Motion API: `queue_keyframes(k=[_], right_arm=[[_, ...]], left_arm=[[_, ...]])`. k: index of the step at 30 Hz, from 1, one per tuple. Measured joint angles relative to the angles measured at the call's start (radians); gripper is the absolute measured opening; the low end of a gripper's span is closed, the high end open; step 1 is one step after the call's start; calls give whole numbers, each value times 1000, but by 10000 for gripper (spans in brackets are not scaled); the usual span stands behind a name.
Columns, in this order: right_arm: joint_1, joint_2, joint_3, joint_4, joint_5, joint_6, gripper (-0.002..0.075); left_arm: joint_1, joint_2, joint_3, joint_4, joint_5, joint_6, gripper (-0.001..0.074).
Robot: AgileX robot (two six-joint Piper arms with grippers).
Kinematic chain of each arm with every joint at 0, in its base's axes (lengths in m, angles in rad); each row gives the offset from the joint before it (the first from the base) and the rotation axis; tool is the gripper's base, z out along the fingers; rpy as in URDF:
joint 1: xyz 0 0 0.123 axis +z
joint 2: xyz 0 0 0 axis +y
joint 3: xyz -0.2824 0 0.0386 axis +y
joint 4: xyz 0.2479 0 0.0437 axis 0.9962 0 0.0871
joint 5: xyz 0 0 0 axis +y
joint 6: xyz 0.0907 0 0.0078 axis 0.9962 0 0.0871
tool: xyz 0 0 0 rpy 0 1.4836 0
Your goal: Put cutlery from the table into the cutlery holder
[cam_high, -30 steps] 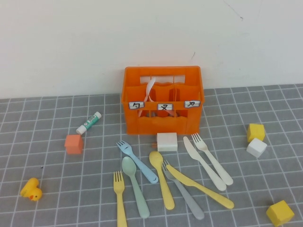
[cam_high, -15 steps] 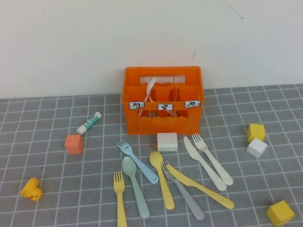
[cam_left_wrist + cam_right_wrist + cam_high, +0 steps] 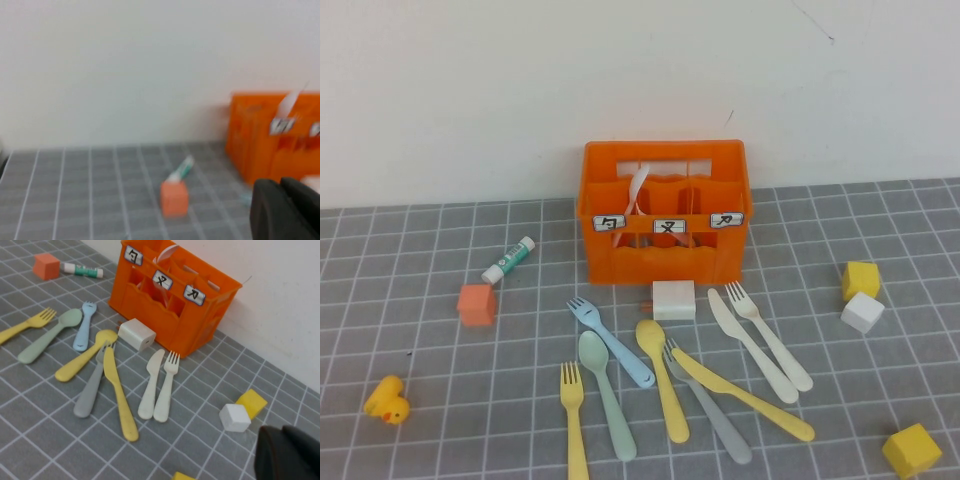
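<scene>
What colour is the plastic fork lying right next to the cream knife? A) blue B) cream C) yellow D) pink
B: the cream plastic fork lies alongside the cream plastic knife, in front of the orange slotted plastic cutlery holder; the blue fork and yellow fork lie further left.

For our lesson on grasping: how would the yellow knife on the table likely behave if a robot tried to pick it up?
The yellow knife looks like thin matte plastic, so probably light and fairly stiff. It lies flat on the table, so probably hard to get under. Its blade crosses the grey fork, which may shift too.
</scene>
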Motion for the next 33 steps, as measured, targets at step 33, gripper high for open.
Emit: queue_keyframes(k=[33], right_arm=[[0,4,1,0,2,0,0]], left_arm=[[57,-2,42,-108,239,115,-1]])
